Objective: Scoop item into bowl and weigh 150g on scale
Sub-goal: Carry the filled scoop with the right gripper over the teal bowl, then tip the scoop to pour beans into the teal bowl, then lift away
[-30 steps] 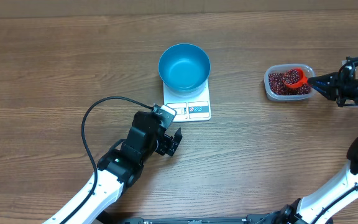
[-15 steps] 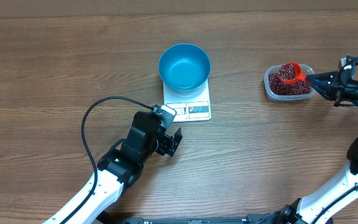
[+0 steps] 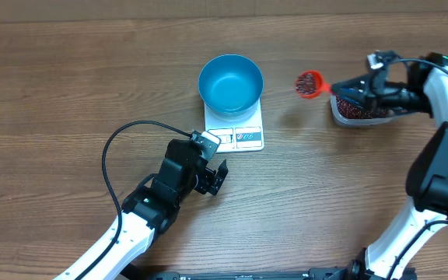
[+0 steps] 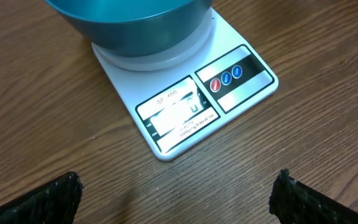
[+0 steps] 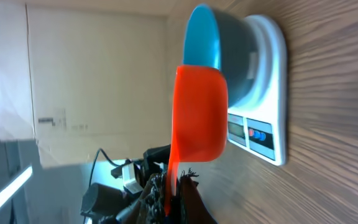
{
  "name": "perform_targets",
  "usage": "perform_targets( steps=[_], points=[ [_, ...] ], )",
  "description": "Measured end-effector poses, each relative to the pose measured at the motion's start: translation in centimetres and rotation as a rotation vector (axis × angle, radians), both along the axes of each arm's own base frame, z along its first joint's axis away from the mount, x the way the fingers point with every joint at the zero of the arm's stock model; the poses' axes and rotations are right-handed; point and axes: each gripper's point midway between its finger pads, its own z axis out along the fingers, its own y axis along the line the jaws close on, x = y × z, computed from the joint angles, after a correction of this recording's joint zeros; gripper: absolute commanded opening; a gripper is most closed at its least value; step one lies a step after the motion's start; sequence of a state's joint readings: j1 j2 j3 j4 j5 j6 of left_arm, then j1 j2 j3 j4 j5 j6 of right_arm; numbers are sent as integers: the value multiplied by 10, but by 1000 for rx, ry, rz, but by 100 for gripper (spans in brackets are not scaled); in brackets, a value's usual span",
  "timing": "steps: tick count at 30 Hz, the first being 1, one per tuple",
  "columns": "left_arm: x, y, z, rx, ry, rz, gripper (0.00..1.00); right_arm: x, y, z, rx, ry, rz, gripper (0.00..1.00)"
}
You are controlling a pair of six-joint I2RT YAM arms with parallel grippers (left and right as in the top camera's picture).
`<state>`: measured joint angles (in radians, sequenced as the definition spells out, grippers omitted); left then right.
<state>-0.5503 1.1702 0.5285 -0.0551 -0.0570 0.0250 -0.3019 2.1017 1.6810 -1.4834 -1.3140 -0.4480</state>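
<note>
Black, your left gripper (image 3: 219, 177) sits nearest you, jaws wide apart and empty, just short of the scale (image 3: 236, 134). The blue bowl (image 3: 231, 82) on it looks empty. Your right gripper (image 3: 356, 85) is clamped on an orange scoop (image 3: 322, 85) loaded with beans (image 3: 310, 82), between container (image 3: 347, 117) and bowl: transfer step, by my judgement. Next, hold it level past the rim, then tip. Wood-grain table (image 3: 68, 93); pale panel (image 5: 92, 74) beyond.
</note>
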Motion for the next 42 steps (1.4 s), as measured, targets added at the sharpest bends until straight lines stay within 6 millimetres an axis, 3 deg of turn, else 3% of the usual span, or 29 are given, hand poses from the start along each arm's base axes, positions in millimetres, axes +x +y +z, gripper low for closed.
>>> perform_targets(
  steps=[7,19,33,42],
  points=[
    [0,0,0,0,0,0,100,18,51,16,-15,-92,105,4],
    [0,0,0,0,0,0,100,32,126,-3,-229,-20,178,4],
    [0,0,0,0,0,0,100,45,160,3,-800,-127,108,4],
    [0,0,0,0,0,0,99,40,172,-6,-1110,-222,81,4]
  ],
)
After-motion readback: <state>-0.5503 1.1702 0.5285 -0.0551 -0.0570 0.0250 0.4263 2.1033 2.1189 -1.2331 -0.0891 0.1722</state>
